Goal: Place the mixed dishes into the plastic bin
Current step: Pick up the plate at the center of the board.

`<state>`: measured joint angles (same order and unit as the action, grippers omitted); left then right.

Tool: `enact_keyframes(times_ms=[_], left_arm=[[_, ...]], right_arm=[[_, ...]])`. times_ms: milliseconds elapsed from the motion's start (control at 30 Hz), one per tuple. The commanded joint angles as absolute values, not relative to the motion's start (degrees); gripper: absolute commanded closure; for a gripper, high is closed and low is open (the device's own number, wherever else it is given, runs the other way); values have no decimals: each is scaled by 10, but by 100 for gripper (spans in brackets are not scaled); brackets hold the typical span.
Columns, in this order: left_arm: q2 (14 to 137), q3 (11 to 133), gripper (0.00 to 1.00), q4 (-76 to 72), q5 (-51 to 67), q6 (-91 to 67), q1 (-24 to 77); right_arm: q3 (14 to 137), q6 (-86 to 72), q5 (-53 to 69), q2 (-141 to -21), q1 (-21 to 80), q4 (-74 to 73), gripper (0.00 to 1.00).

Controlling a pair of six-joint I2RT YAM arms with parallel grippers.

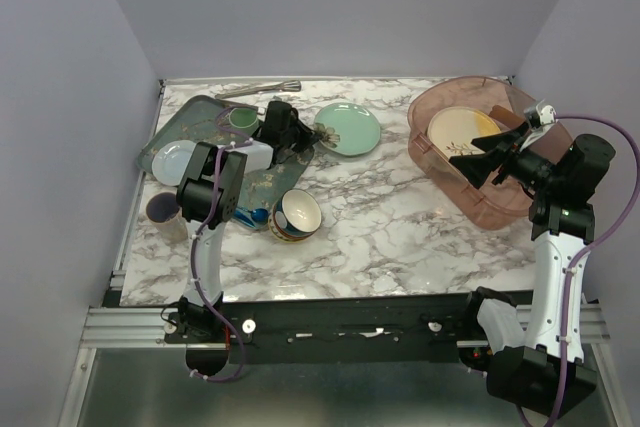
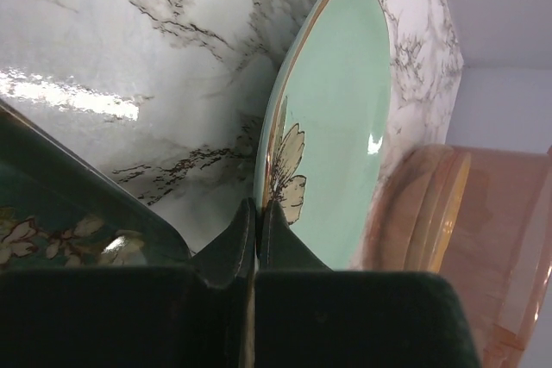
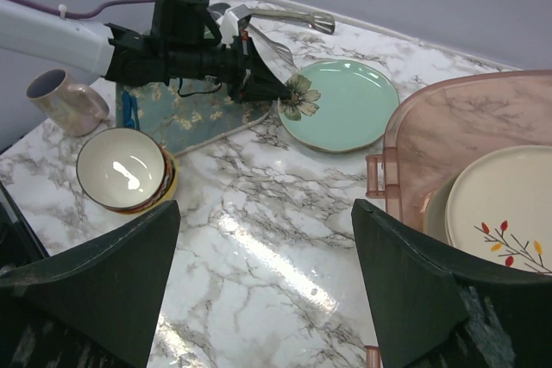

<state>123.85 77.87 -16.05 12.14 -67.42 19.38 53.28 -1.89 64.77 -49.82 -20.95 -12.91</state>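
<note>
The mint green plate point(image 1: 349, 128) lies on the marble table at the back centre. My left gripper point(image 1: 307, 137) is shut on its near-left rim, by the flower print; the wrist view shows the fingers point(image 2: 233, 243) pinching the plate point(image 2: 336, 118). The plastic bin point(image 1: 500, 209) stands at the right with the yellow-and-cream sprig plate point(image 1: 460, 132) inside. My right gripper point(image 1: 473, 166) is open and empty over the bin's left edge. A stack of nested bowls, a white-lined one on top, sits upright at the front left. The right wrist view shows the plate point(image 3: 341, 102), bowls point(image 3: 121, 170) and bin point(image 3: 414, 127).
The dark-green floral tray point(image 1: 200, 112) lies at the back left with a small pale plate point(image 1: 173, 158) and a green cup point(image 1: 242, 119) on it. A mug point(image 1: 162, 209) stands left of the bowls. Metal tongs point(image 1: 258, 90) lie by the back wall.
</note>
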Motion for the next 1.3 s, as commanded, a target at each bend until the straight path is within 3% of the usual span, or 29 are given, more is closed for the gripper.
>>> enact_keyframes(times_ms=[0, 600, 1267], left_arm=[[1180, 793, 100, -255, 186, -688, 193], [1074, 759, 100, -272, 187, -657, 193], [876, 577, 100, -345, 192, -672, 222]], right_arm=[[524, -13, 637, -499, -207, -119, 12], [520, -12, 642, -512, -207, -117, 12], [491, -77, 691, -533, -207, -52, 11]])
